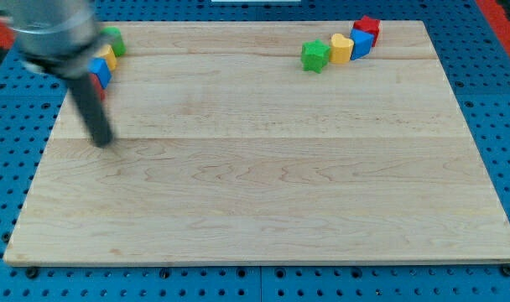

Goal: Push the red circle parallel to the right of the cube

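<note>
Barely: red circle (98, 91) just above my tip (103, 141)

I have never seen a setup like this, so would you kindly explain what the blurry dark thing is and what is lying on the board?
There is one camera picture, looking down at a wooden board on a blue pegboard. The blurred dark shape is my arm, ending in a straight rod; my tip slides on the board and holds nothing. At the view's top left, partly hidden behind the arm, sit a green block, a yellow block, a blue block and a sliver of red. At the top right lie a green block, yellow block, blue block and red block.
</note>
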Robot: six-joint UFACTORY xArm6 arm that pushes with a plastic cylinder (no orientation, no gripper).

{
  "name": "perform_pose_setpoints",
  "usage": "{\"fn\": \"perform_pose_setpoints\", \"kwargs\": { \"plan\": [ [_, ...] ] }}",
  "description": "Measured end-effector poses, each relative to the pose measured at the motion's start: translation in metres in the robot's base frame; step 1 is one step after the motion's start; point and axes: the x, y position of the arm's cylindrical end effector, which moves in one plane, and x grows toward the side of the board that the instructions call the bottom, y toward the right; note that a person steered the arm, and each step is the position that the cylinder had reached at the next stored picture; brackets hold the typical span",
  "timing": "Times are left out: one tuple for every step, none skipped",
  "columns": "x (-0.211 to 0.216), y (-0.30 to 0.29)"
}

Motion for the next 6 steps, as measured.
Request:
{"fn": "perform_pose_setpoints", "kwargs": {
  "plan": [
    [-0.061,-0.036],
    [-0.072,-0.023],
    [-0.073,0.046],
    [-0.079,0.125],
    [-0.078,0.224],
    [-0.041,0.240]
  ]
}}
